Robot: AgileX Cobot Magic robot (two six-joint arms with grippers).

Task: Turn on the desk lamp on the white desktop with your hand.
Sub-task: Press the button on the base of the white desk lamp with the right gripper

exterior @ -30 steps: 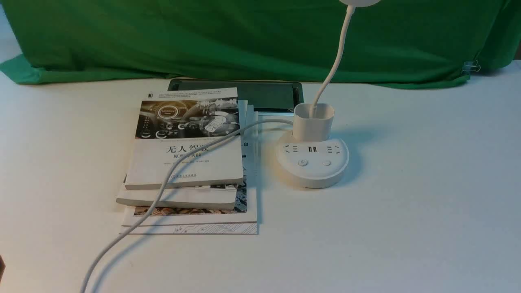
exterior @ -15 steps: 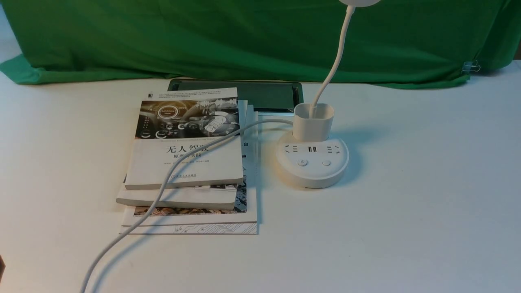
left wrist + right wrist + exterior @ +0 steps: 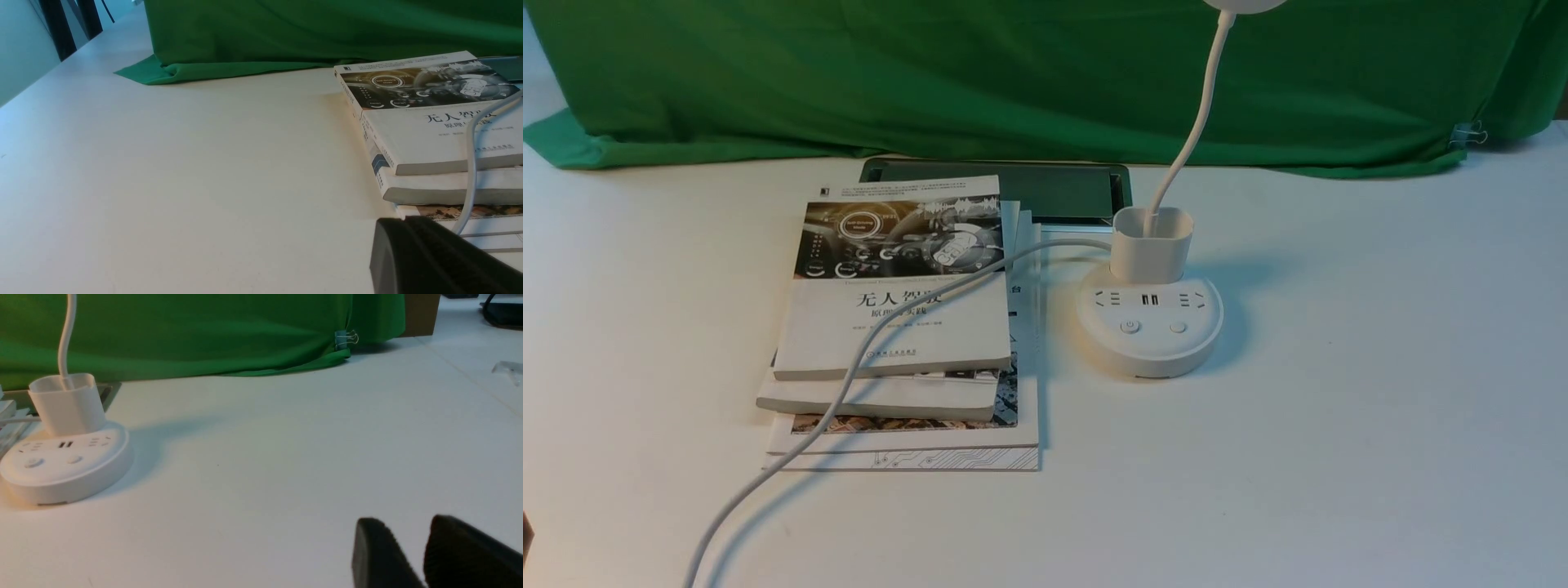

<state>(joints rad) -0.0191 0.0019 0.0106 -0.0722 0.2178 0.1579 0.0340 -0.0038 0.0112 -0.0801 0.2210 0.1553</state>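
Lamp (image 3: 1149, 327): its head is cut off at the frame top, and the base stands on the tabletop (image 3: 1339, 425) beside the books (image 3: 898, 327). My right hand (image 3: 406, 531), tips slightly parted and empty, lies well apart from it. My left hand (image 3: 408, 245) is shut and empty.

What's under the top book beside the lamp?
At least two more books: a thick book directly beneath, a wider thin book lowest, on the white desktop. Only their edges show; covers mostly hidden.
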